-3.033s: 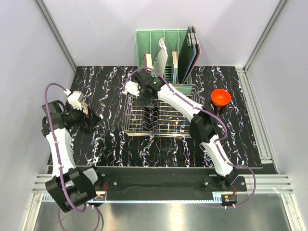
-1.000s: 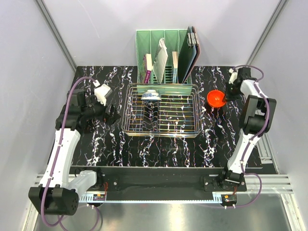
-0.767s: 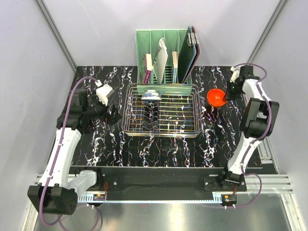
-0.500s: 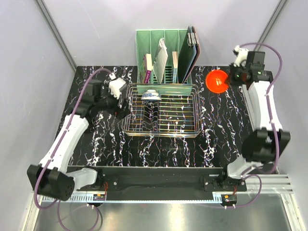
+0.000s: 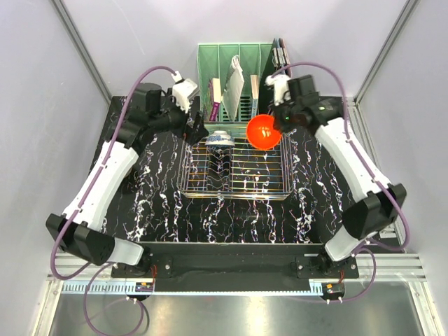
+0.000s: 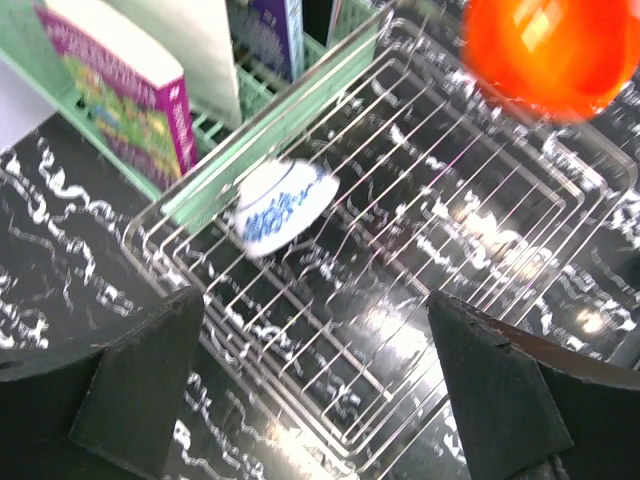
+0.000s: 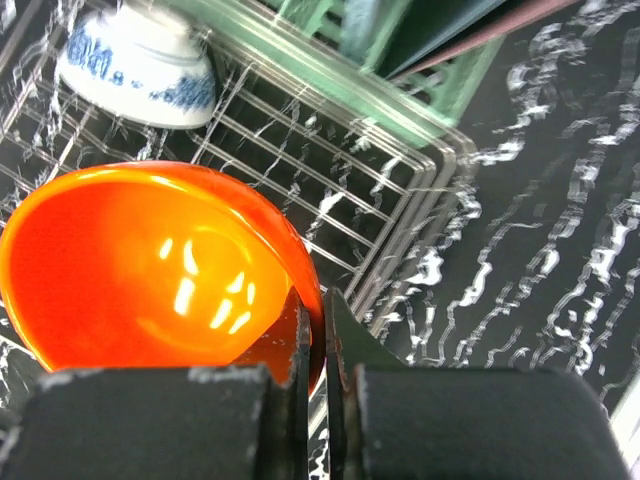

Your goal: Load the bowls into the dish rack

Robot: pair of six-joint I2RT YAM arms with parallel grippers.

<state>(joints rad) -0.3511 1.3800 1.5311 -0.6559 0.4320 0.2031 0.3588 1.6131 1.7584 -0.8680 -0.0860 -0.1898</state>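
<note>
one white-and-blue patterned bowl (image 5: 220, 141) sits loaded in the chrome wire dish rack (image 5: 238, 195). right gripper (image 7: 315, 325) pinches a glossy orange-red bowl (image 5: 264, 131) above it; left gripper (image 5: 195, 127) gapes empty.

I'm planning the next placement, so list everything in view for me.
orange-red bowl: 1, glossy orange-red, held above the rack's far right part
white-blue bowl: 1, white with blue pattern, in the rack near its far edge
dish rack: 1, chrome wire, table centre
slotted organizer: 1, green, behind the rack
purple book: 1, in the organizer's left side
dark boards: about 2, organizer's right slot
table: 1, black, white veining
left gripper: open, empty, over the rack's far left corner
right gripper: shut on the orange-red bowl's rim
</note>
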